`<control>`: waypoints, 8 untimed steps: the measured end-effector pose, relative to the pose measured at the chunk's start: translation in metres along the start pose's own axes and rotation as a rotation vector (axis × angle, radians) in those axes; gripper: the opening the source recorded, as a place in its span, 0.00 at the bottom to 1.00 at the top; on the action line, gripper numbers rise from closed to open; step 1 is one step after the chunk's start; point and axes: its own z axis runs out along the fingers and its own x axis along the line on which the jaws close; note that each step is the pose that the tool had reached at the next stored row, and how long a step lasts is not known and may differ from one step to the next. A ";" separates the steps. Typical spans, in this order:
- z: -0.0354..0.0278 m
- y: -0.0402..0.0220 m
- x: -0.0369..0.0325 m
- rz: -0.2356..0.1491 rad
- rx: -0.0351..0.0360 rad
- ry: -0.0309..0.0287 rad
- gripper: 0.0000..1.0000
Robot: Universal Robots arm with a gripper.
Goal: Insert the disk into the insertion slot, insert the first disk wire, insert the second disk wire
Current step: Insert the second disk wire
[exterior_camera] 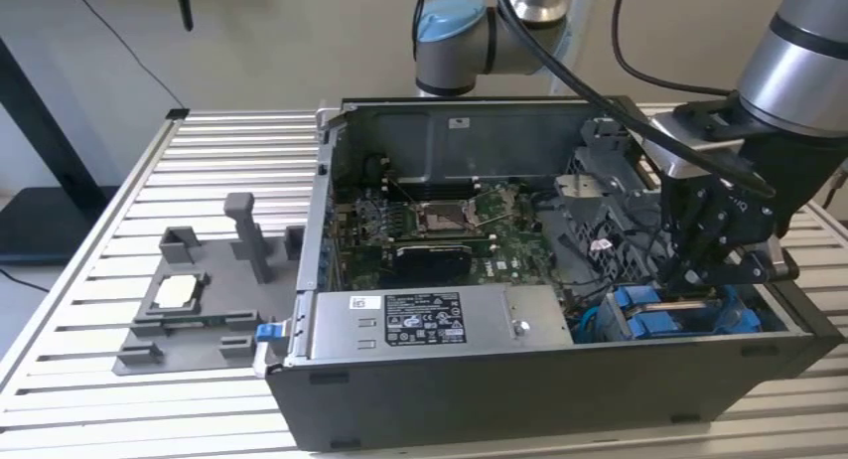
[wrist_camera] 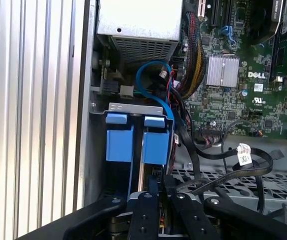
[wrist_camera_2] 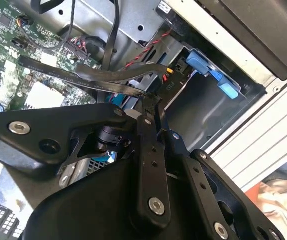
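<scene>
Gripper (wrist_camera: 153, 192) closed on a thin part at the drive bay.

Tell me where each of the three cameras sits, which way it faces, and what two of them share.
Exterior view: off the arm, above and in front, looking down into the open computer case on the slatted table; the arm and gripper hang at the exterior view's right.
First wrist view: on the wrist, looking past the gripper down at the insertion slot and motherboard.
Second wrist view: on the wrist, looking along the gripper towards a black flat cable and the case wall.
Both wrist views share the gripper linkage and the motherboard.
</scene>
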 end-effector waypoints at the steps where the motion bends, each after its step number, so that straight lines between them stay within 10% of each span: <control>1: 0.0001 0.0000 0.0000 0.000 0.0000 -0.0002 0.16; 8: 0.0003 0.0000 0.0000 0.000 0.0001 -0.0003 0.18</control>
